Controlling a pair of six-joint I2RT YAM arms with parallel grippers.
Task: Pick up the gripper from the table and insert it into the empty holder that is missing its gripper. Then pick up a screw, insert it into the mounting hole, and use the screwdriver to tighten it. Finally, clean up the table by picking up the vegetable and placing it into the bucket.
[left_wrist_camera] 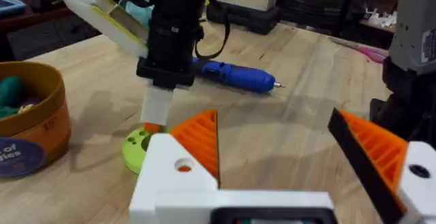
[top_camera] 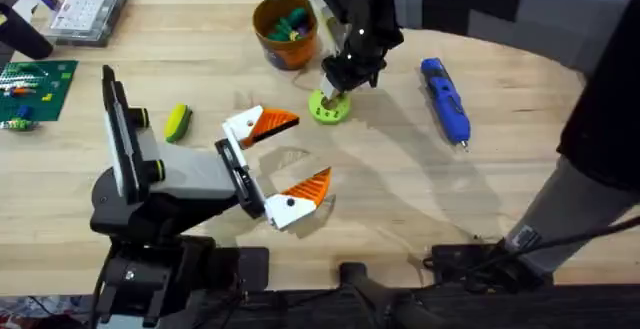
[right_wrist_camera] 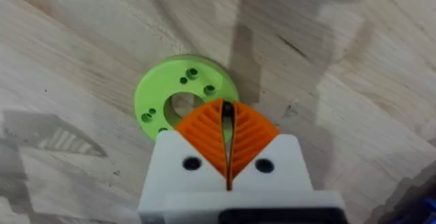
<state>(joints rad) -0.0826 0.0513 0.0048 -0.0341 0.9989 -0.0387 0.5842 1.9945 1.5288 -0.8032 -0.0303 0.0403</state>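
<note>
Green disc sits on the surface beside the orange bucket; my right claw, pads clenched, hovers at its rim — I'd centre first. Left claw waits released.

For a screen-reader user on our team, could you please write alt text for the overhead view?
The right gripper, fingers pressed together, reaches down onto a lime-green disc at the middle of a wooden table. The left gripper hovers open nearby. Around them lie a blue screwdriver, an orange bucket and a yellow-green toy vegetable.
</note>
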